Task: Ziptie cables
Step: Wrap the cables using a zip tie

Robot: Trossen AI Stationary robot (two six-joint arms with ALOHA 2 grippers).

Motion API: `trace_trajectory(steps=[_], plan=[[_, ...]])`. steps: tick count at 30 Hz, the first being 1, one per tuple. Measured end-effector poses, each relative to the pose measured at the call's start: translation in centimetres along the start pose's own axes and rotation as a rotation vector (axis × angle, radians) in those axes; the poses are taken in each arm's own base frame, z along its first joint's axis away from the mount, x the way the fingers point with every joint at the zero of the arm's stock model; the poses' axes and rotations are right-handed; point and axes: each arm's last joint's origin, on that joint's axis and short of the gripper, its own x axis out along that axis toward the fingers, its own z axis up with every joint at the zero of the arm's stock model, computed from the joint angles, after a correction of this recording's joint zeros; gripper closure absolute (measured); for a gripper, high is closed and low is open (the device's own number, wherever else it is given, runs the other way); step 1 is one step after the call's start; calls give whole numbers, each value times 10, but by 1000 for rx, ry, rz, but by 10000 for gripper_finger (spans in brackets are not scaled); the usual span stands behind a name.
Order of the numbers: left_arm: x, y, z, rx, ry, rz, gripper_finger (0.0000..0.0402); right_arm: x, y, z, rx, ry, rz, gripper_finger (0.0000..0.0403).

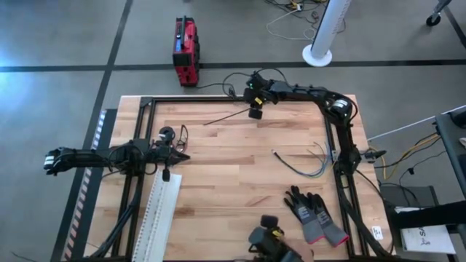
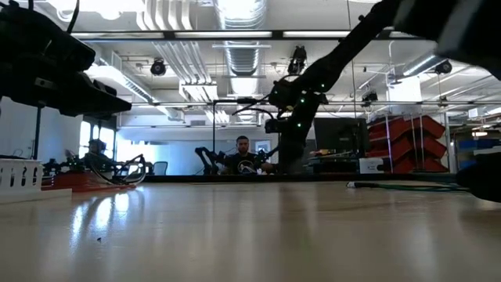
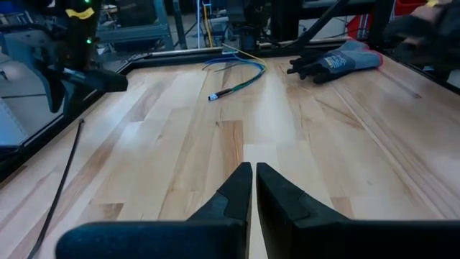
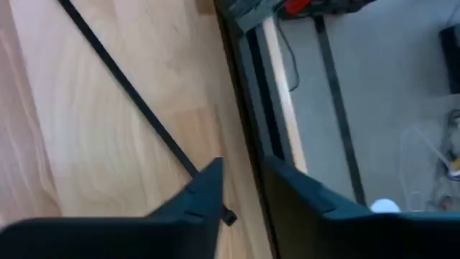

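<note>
A thin black zip tie (image 1: pixel 227 116) lies flat on the wooden table (image 1: pixel 240 182) near its far edge. My right gripper (image 1: pixel 255 112) is over the tie's right end and open. In the right wrist view the tie's head (image 4: pixel 228 216) shows in the gap between the two fingers. The cables (image 1: pixel 172 135), a bundle of blue and green wires, lie right of the table's centre. My left gripper (image 3: pixel 254 188) is shut on nothing. My right gripper stands over the zip tie's head end (image 4: pixel 215 201), fingers slanting down from the far side. The strip runs under one finger (image 4: pixel 205 188) and away across the table. Whether a finger touches the tie, I cannot tell.
A bundle of blue and green wires (image 1: pixel 302 164) lies right of centre. A pair of dark gloves (image 1: pixel 314 212) lies at the near right. A long white slotted strip (image 1: pixel 158 211) lies at the near left. A red box (image 1: pixel 186 51) sits on the floor beyond the table.
</note>
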Motion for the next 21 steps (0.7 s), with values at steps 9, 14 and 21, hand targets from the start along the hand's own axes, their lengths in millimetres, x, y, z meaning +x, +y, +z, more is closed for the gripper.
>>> trace_trajectory(steps=[9,14,21], plan=[[0,0,0,0,-1,1,398,27,3,-12,-80,85,-31,386],[0,0,0,0,-1,1,398,27,6,-14,-78,115,-19,400],[0,0,0,0,0,1,398,10,25,-20,-70,277,80,402]])
